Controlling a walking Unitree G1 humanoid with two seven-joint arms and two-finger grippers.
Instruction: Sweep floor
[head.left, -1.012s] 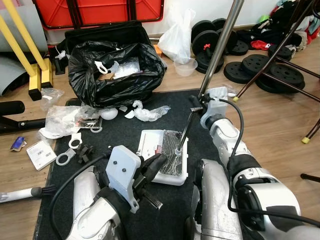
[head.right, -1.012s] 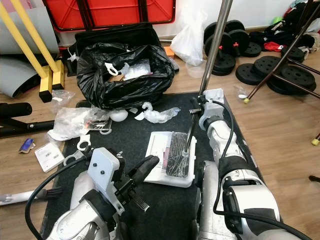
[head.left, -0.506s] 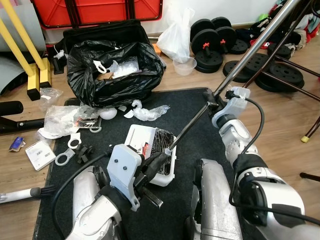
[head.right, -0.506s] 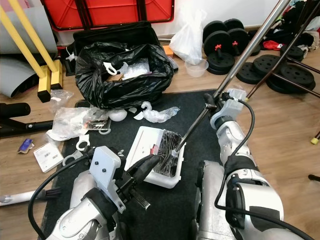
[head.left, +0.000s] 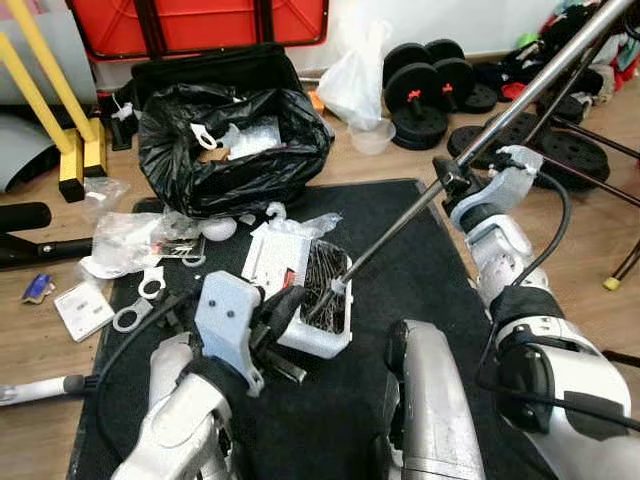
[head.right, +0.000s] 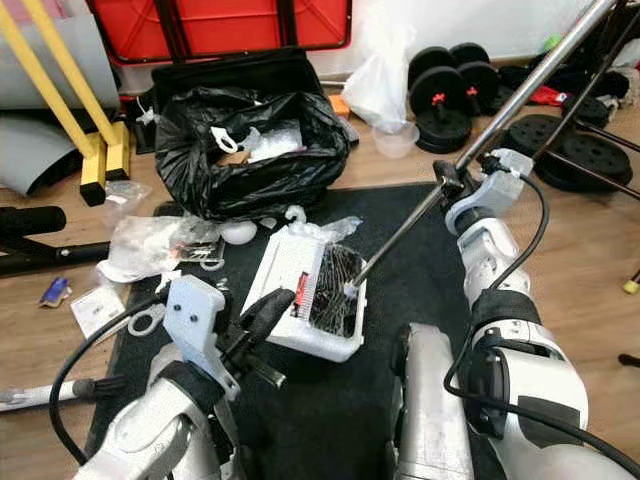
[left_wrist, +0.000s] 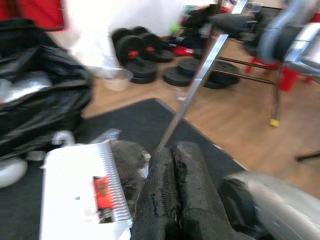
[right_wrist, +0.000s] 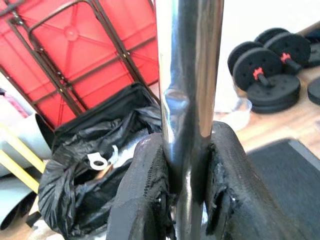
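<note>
Fingers of the left gripper (head.left: 285, 310) are closed on nothing beside the white dustpan (head.left: 300, 285) on the black mat (head.left: 420, 260); beyond it the right gripper (right_wrist: 182, 187) clamps the broom pole (head.left: 520, 100). Collecting seems underway; next, likely tipping into the black bag (head.left: 235, 150) behind the dustpan.

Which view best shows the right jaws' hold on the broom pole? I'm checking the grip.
The right wrist view: the right gripper clamps the silver broom pole close up. Both eye views show that grasp small; the left wrist view shows the pole blurred.
</note>
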